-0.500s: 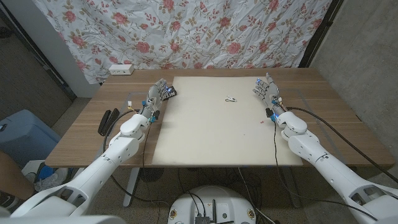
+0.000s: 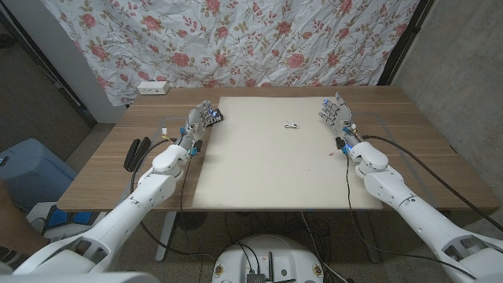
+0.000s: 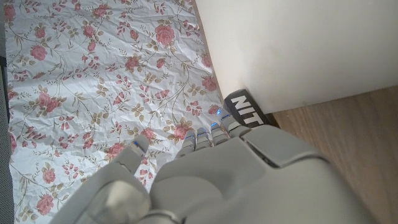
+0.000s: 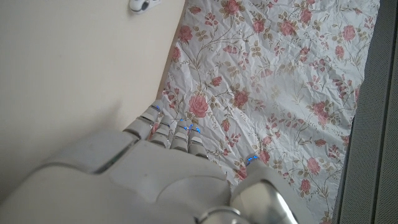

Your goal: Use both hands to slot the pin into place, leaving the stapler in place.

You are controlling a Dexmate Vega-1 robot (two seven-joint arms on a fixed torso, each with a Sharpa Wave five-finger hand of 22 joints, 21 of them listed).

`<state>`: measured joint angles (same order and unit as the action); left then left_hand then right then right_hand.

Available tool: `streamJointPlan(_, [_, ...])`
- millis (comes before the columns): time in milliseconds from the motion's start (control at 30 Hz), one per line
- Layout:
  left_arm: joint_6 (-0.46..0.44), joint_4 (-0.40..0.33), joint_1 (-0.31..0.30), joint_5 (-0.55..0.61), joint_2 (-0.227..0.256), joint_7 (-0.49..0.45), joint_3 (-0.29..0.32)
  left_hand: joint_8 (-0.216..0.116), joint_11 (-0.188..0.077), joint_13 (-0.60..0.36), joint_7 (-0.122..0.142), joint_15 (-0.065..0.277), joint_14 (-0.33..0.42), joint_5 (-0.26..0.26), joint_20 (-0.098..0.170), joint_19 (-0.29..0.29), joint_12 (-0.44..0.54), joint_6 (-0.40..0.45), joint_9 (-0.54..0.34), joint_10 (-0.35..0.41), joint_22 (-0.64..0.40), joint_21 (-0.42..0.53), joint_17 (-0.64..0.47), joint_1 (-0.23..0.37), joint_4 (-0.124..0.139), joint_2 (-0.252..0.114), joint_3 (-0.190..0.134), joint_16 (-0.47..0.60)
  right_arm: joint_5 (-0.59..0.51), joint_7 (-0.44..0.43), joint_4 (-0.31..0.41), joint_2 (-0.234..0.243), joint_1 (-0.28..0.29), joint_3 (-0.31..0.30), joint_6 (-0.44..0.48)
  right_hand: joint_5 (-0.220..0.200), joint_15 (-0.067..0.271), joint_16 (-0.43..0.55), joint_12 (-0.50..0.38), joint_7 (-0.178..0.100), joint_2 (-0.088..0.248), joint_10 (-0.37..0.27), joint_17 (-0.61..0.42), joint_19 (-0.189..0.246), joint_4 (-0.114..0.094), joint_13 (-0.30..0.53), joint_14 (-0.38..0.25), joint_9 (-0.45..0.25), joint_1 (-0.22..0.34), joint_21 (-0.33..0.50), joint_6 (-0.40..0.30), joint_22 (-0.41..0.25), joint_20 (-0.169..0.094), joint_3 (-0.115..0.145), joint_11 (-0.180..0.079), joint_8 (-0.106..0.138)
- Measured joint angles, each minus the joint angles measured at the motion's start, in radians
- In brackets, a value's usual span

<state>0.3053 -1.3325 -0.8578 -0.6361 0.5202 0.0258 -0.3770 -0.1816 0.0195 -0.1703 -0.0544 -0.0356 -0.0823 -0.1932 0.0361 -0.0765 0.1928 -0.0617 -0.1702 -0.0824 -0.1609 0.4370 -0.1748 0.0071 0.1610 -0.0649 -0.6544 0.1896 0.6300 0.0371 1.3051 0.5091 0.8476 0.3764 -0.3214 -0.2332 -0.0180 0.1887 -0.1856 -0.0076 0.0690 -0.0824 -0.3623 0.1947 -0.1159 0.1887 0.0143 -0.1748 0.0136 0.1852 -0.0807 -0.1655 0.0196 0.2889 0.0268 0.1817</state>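
Table (image 2: 259,200): wooden, spanning your head view; a flowered cloth (image 2: 236,39) hangs behind its far edge.
Mat (image 2: 267,157): a large cream sheet covers the middle of the table, and both your arms reach up along its side edges.
Left arm: it comes in from the near left corner and ends at the mat's far left corner.
Right arm: it comes in from the near right corner and ends at the mat's far right corner.
Left robot hand (image 2: 198,122): its fingers point toward the far edge, apart and holding nothing; it sits at the mat's far left corner, just beside a small dark object with white letters (image 3: 245,109) at that corner. What that object is, you cannot tell from these views.
Right robot hand (image 2: 335,114): fingers apart, holding nothing, pointing toward the far edge beside the mat's right side.
Stapler (image 2: 138,151): a long black shape lies on the bare wood to the left of your left arm, well apart from the mat; it is too small to make out details.
Power strip (image 2: 152,87): white, at the table's far left edge, near the cloth.
Pin (image 2: 291,125): a small pale piece lies on the mat's far part, right of centre, between your two hands and nearer the right one; neither hand touches it. It also shows in your right wrist view (image 4: 144,5), on the mat beyond the fingers.
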Motion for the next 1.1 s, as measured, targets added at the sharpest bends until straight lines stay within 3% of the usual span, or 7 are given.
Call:
streamJointPlan(267, [-0.044, -0.056, -0.018, 0.026, 0.011, -0.055, -0.005, 0.000, 0.000, 0.000, 0.003, 0.004, 0.004, 0.000, 0.000, 0.000, 0.000, 0.003, 0.000, 0.000, 0.000, -0.002, 0.000, 0.000, -0.001, 0.000, -0.001, 0.000, -0.018, -0.003, 0.045, 0.045, 0.028, -0.008, -0.001, -0.004, 0.000, 0.003, -0.007, 0.000, 0.010, 0.000, 0.006, 0.000, 0.003, 0.000, 0.000, 0.000, 0.010, 0.000, -0.011, 0.000, 0.000, 0.003, 0.000, 0.000])
streamJointPlan(467, [-0.064, -0.099, -0.034, 0.035, 0.022, -0.081, -0.006, 0.000, 0.004, 0.000, -0.001, 0.001, 0.006, 0.000, -0.006, 0.006, 0.000, 0.007, 0.000, 0.004, 0.000, -0.009, 0.002, 0.000, -0.004, 0.000, -0.004, 0.000, -0.045, -0.019, 0.045, 0.045, 0.028, -0.008, 0.009, -0.004, 0.011, 0.008, -0.011, -0.004, 0.010, -0.016, 0.017, 0.020, 0.009, -0.003, -0.011, 0.000, 0.011, 0.005, -0.025, 0.000, -0.013, 0.008, 0.001, 0.007])
streamJointPlan(533, [-0.071, -0.111, -0.040, 0.037, 0.026, -0.088, -0.006, 0.000, 0.004, 0.000, -0.001, 0.000, 0.008, 0.000, 0.000, 0.011, 0.000, 0.007, 0.000, 0.004, 0.000, -0.009, 0.003, 0.000, -0.004, 0.000, -0.004, 0.000, -0.063, -0.030, 0.100, 0.090, 0.051, -0.009, 0.013, -0.004, 0.015, 0.008, -0.011, -0.007, 0.016, -0.021, 0.020, 0.027, 0.014, -0.003, -0.015, 0.000, 0.034, 0.008, -0.028, 0.000, -0.012, 0.014, 0.000, 0.007])
streamJointPlan(767, [-0.078, -0.144, -0.054, 0.040, 0.038, -0.095, -0.006, 0.000, 0.004, 0.000, 0.002, 0.005, 0.013, 0.000, -0.004, 0.015, 0.000, 0.015, 0.000, 0.015, 0.000, -0.009, 0.003, 0.000, -0.004, 0.000, -0.004, 0.000, -0.116, -0.051, 0.125, 0.111, 0.062, -0.009, 0.026, -0.004, 0.018, 0.008, -0.015, -0.014, 0.014, -0.036, 0.028, 0.034, 0.019, -0.003, -0.026, 0.000, 0.035, 0.008, -0.043, 0.000, -0.012, 0.019, 0.000, 0.012])
streamJointPlan(800, [-0.085, -0.148, -0.056, 0.045, 0.040, -0.104, -0.006, 0.000, 0.004, 0.000, 0.002, 0.005, 0.013, 0.000, -0.003, 0.019, 0.000, 0.021, 0.000, 0.015, 0.000, -0.009, 0.003, 0.000, -0.004, 0.000, -0.004, 0.000, -0.132, -0.056, 0.169, 0.150, 0.083, -0.009, 0.029, -0.004, 0.022, 0.008, -0.015, -0.014, 0.014, -0.039, 0.030, 0.034, 0.022, -0.003, -0.029, 0.000, 0.036, 0.008, -0.043, 0.000, -0.012, 0.022, -0.004, 0.012])
streamJointPlan(1000, [-0.090, -0.167, -0.065, 0.049, 0.047, -0.110, -0.004, -0.003, -0.006, 0.000, 0.010, 0.011, 0.036, 0.000, -0.006, 0.041, 0.004, 0.043, 0.000, 0.038, 0.000, -0.016, 0.003, 0.004, -0.011, -0.004, -0.011, 0.000, -0.191, -0.073, 0.189, 0.170, 0.094, -0.009, 0.028, -0.004, 0.027, 0.008, -0.015, -0.018, 0.012, -0.045, 0.038, 0.039, 0.032, -0.003, -0.035, 0.000, 0.051, 0.008, -0.053, 0.000, -0.018, 0.026, -0.009, 0.012])
streamJointPlan(1100, [-0.089, -0.169, -0.068, 0.061, 0.047, -0.122, -0.004, -0.007, -0.007, 0.000, 0.008, 0.007, 0.040, 0.000, -0.006, 0.041, 0.004, 0.048, 0.000, 0.039, 0.000, -0.019, 0.003, 0.004, -0.012, -0.004, -0.012, 0.000, -0.229, -0.089, 0.220, 0.206, 0.118, -0.007, 0.016, -0.004, 0.030, 0.008, -0.015, -0.023, 0.009, -0.045, 0.042, 0.039, 0.036, -0.003, -0.038, 0.000, 0.054, 0.008, -0.059, 0.000, -0.018, 0.030, -0.009, 0.012])
